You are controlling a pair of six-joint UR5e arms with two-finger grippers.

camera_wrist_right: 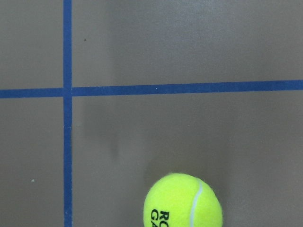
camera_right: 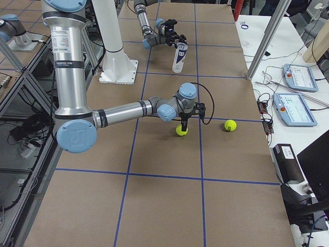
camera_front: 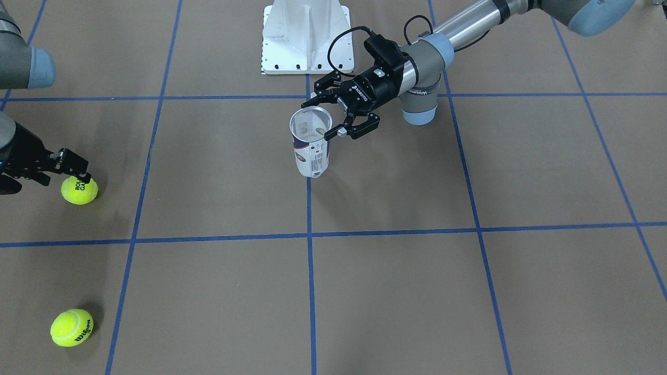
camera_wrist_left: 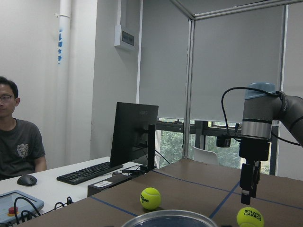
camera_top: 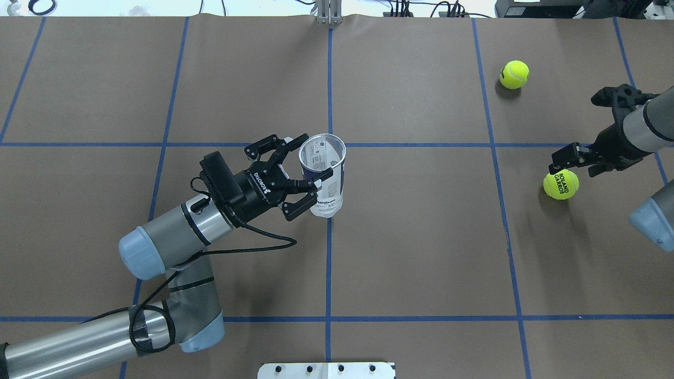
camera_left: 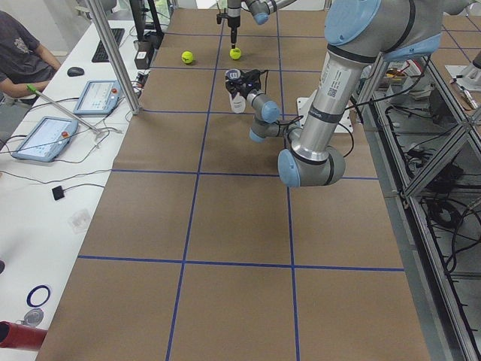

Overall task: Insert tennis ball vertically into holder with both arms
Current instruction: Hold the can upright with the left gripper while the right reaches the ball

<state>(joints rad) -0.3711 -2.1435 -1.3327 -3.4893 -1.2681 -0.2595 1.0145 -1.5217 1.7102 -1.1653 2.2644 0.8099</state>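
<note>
At mid-table: the holder [camera_top: 329, 189] is held upright above a blue tape line [camera_top: 328, 263], open mouth up. It has a metal rim and a navy-and-white label on its side.
Left claw [camera_top: 313, 159]: it is level with the holder's top and reaches in sideways from the holder's left. Its fingers [camera_top: 303, 202] are spread wide, one on each side of the holder just under the rim. They clamp the holder. The left wrist view shows the rim close at its bottom edge.
Right claw [camera_top: 578, 164]: it is well apart from the holder, on the robot's right, and points straight down. Its fingers are parted with nothing between them.
Roland Garros ball [camera_top: 561, 185]: it lies on the table [camera_top: 421, 252], well to the right of the holder and just under the right claw. It sits a little to the robot's side of the claw, so it shows only at the bottom edge of the right wrist view. I cannot tell whether a fingertip touches it.
Wilson ball [camera_top: 514, 74]: it lies alone, also well to the right of the holder and farther from the robot than the other ball.
Pedestal [camera_front: 307, 36]: white and bolted down, it is on the robot's side of the holder, on the same tape line.
Person [camera_wrist_left: 16, 142]: seated off the table, beyond the holder from the robot, at a white desk with a monitor [camera_wrist_left: 133, 132] and a keyboard [camera_wrist_left: 90, 172].
</note>
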